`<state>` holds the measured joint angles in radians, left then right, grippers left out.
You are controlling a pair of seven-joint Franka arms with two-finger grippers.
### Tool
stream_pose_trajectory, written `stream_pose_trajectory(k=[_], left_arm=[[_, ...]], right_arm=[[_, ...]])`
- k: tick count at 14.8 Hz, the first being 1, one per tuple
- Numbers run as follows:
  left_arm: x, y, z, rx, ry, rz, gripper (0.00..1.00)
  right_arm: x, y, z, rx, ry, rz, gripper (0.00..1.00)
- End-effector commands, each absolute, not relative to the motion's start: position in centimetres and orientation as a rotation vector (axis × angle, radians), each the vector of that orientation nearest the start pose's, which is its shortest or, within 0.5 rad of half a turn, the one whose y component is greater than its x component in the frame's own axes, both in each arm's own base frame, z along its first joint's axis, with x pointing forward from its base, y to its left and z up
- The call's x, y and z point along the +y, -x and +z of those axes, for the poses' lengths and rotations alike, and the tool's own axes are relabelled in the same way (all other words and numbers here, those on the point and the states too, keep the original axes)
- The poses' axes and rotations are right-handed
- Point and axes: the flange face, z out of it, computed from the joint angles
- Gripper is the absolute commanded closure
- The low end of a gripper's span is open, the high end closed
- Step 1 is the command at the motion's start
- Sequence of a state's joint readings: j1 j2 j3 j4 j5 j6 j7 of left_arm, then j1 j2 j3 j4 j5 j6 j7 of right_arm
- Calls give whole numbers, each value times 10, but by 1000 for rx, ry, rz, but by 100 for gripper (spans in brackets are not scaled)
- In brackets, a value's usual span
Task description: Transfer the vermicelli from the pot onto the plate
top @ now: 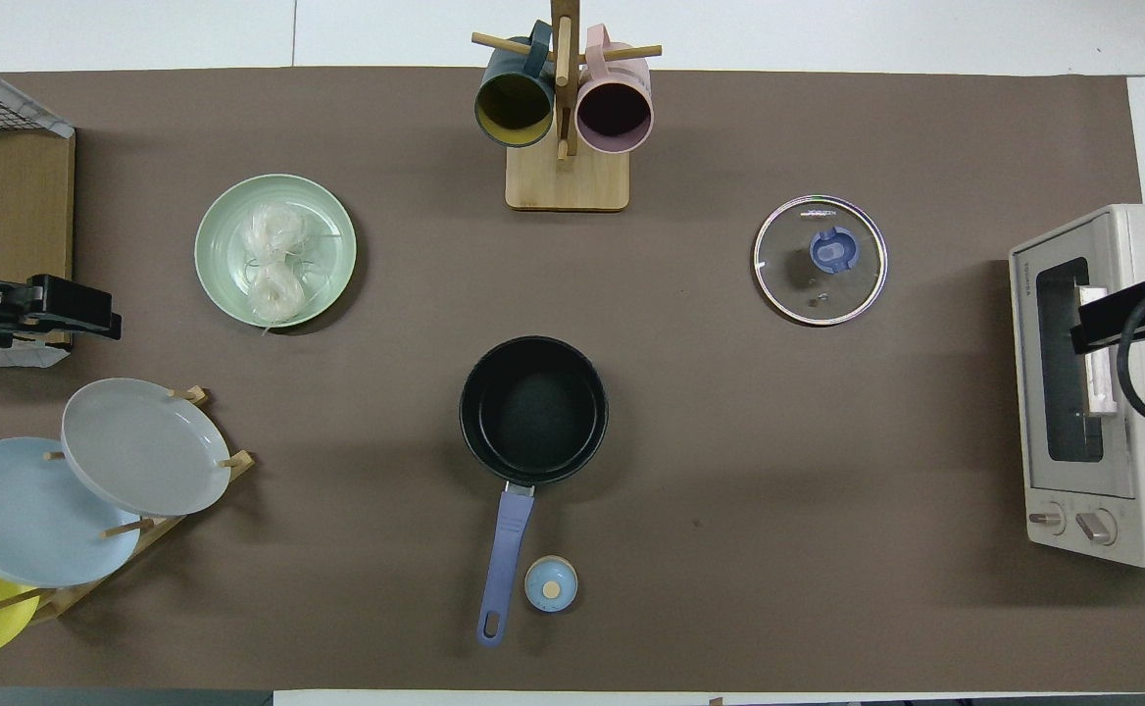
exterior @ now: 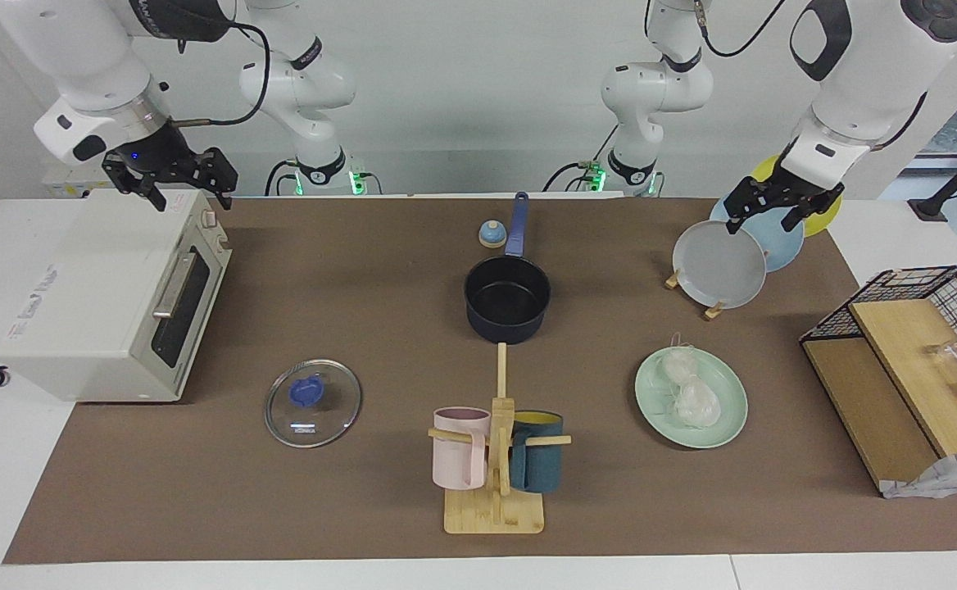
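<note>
The vermicelli (exterior: 690, 392) lies as a whitish glassy clump on the mint-green plate (exterior: 728, 426), toward the left arm's end of the table; it also shows in the overhead view (top: 272, 263) on the plate (top: 332, 230). The navy pot (exterior: 507, 299) stands mid-table with its black inside bare (top: 533, 410) and its blue handle pointing to the robots. My left gripper (exterior: 764, 217) is open and empty, up over the plate rack. My right gripper (exterior: 188, 190) is open and empty, up over the toaster oven.
A glass lid (exterior: 313, 403) lies near the toaster oven (exterior: 110, 303). A mug tree (exterior: 495, 459) with a pink and a teal mug stands farther from the robots than the pot. A rack holds grey (exterior: 720, 264), light blue and yellow plates. A small blue knob (exterior: 492, 234) sits by the handle. A wire-and-wood shelf (exterior: 904, 360) stands at the table end.
</note>
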<state>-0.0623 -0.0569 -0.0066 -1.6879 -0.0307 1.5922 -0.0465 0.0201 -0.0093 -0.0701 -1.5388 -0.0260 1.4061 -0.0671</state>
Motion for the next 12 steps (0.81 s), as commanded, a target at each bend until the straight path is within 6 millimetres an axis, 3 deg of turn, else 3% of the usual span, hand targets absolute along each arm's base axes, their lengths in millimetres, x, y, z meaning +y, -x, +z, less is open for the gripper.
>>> stream_pose_trajectory(k=[1, 12], left_arm=[[-46, -533, 617, 48, 3146, 61, 0], [-46, -533, 617, 53, 3149, 54, 0]], right_arm=[[-29, -529, 636, -7, 3153, 210, 0], [-27, -528, 639, -12, 3153, 217, 0]])
